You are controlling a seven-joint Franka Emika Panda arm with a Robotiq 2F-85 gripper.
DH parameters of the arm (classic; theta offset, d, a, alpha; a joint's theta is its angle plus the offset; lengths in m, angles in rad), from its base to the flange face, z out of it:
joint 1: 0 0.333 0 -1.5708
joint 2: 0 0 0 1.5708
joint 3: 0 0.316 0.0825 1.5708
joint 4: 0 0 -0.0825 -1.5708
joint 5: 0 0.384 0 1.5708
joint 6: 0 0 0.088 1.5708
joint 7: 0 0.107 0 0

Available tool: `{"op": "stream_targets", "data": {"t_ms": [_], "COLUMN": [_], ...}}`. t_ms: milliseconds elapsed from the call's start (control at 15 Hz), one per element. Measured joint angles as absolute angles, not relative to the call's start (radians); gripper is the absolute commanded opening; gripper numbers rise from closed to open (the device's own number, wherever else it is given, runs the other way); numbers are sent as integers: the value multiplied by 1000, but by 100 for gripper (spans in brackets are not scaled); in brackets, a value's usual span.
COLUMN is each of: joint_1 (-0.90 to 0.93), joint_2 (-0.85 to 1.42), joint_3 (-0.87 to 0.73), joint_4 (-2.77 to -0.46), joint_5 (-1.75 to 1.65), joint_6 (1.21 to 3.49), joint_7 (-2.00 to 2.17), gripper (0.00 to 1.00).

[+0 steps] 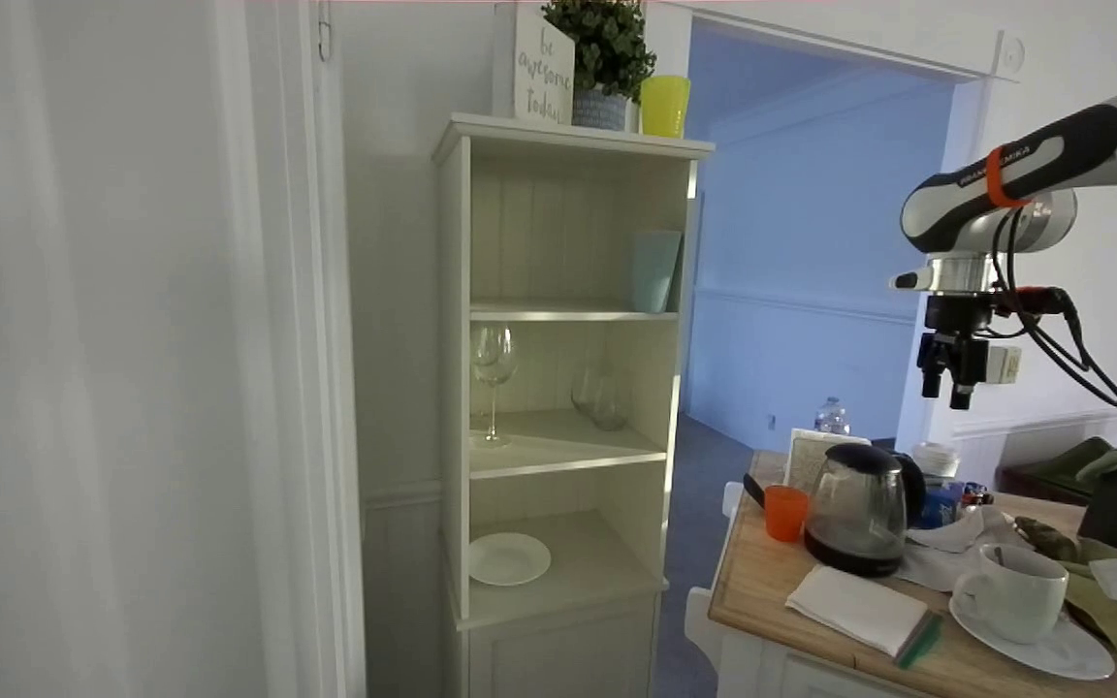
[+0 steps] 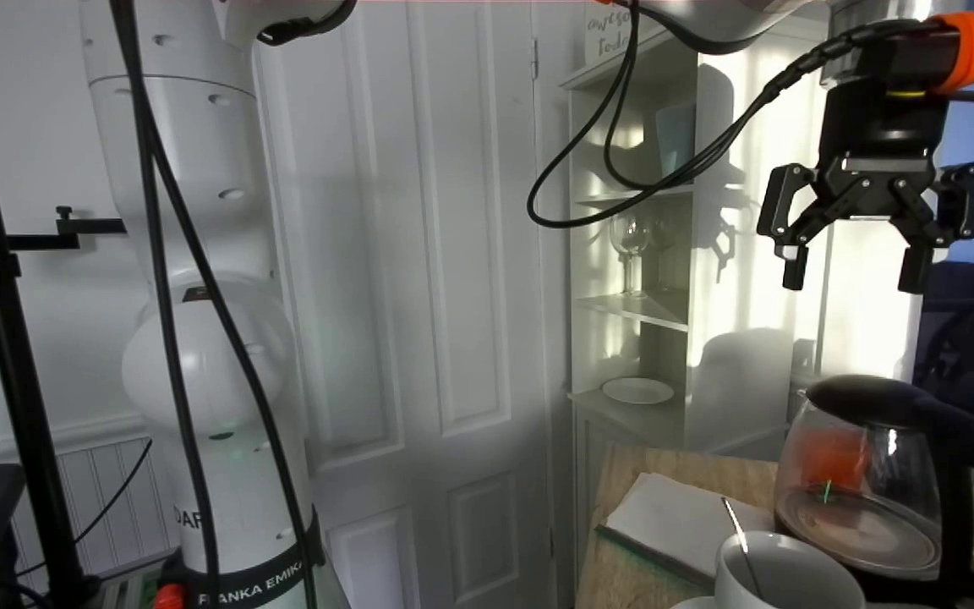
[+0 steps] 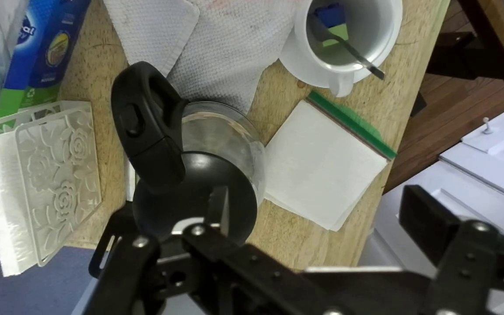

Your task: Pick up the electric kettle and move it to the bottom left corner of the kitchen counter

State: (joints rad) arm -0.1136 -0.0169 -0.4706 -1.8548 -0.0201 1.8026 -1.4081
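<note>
1. Nearest the lens in the wrist view, my fingers loom dark, standing wide apart, one overlapping the electric kettle on my screen.
2. In both exterior views, they point down, well above the bench and clear of the things it carries.
3. The kettle, clear-bodied and dark-topped, stands upright on the bench, well below the fingers; in an exterior view, an orange cup stands just beside it.
4. From my distant seat, I see a green-edged white packet lying flat near the kettle; whether the two touch, I cannot tell.
5. A white cup with a spoon in it stands upright on a saucer, near the packet.
6. In the wrist view, the kettle stands between that packet and a white rose-patterned holder.
</note>
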Motion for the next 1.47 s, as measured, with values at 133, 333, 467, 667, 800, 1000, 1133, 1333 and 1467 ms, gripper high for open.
{"op": "stream_targets", "data": {"t_ms": [133,333,467,667,800,1000,1133,1333,1467], "joint_1": [-151,-200,-238,-299,-334,-378,-403,-432,-443], "joint_2": [-13,17,55,119,159,216,249,294,315], "joint_3": [-432,-409,-405,-396,-382,-357,-341,-318,-302], "joint_4": [-1854,-1843,-1823,-1792,-1778,-1758,-1741,-1711,-1692], "joint_5": [-20,15,84,191,241,292,321,354,363], "joint_6": [1806,1856,1879,1890,1890,1891,1891,1903,1925], "joint_7": [-1427,-1545,-1655,-1830,-1910,-1993,-2024,-2048,-2050], "gripper": [100,100,100,100,100,100,100,100,100]}}
